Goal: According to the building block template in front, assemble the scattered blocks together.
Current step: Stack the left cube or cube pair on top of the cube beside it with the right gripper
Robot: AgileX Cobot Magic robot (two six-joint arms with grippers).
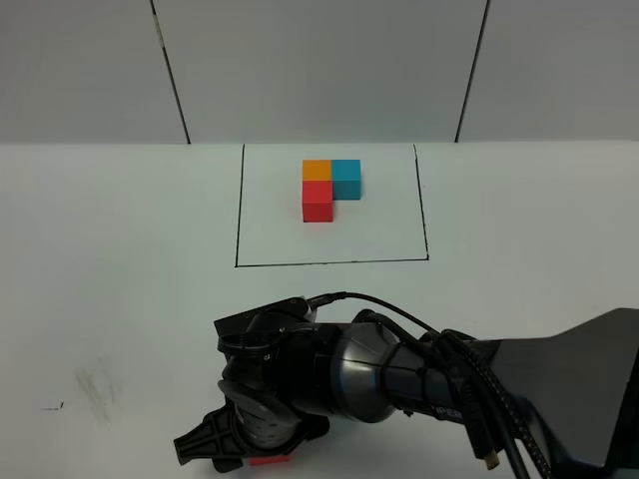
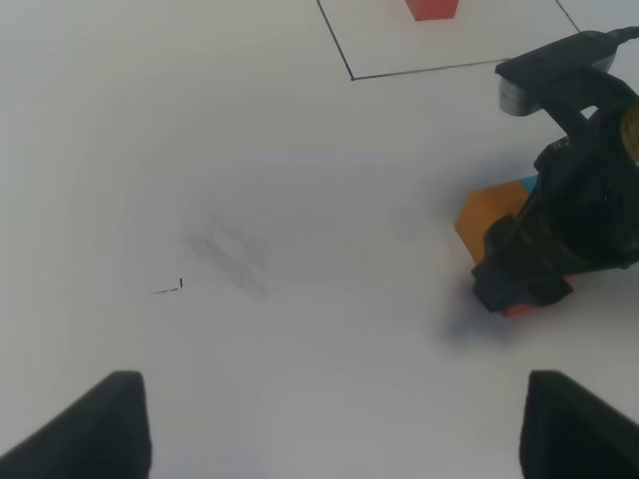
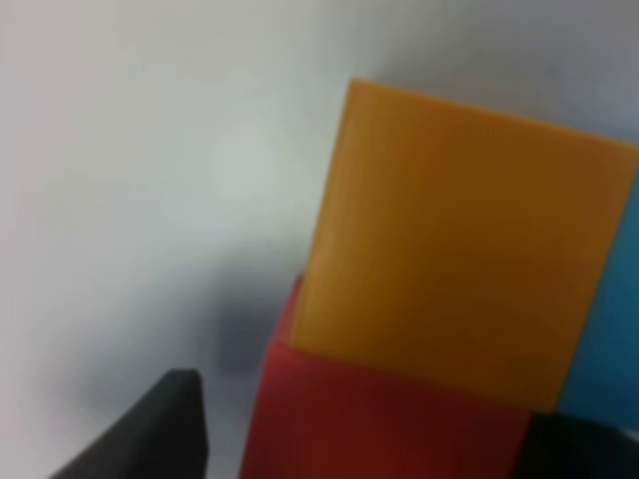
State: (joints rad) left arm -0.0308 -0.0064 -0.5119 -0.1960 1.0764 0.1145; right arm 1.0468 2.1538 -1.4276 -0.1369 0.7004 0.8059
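Note:
The building block template (image 1: 330, 188) is an L of orange, blue and red cubes inside a thin black rectangle at the far middle. The three scattered blocks lie together near the front edge, under my right gripper (image 1: 250, 454). The right wrist view shows the orange block (image 3: 459, 239), with the red block (image 3: 379, 419) and the blue block (image 3: 609, 329) against its sides. My right gripper (image 3: 369, 439) straddles the red block, with one finger (image 3: 150, 429) a little apart from it. My left gripper (image 2: 334, 429) is open and empty over bare table, left of the blocks (image 2: 489, 225).
My right arm (image 1: 449, 379) reaches across from the lower right and covers most of the blocks in the high view. A grey smudge (image 1: 98, 387) and a small black mark (image 1: 52, 406) are on the table at the left. A white wall stands behind the template.

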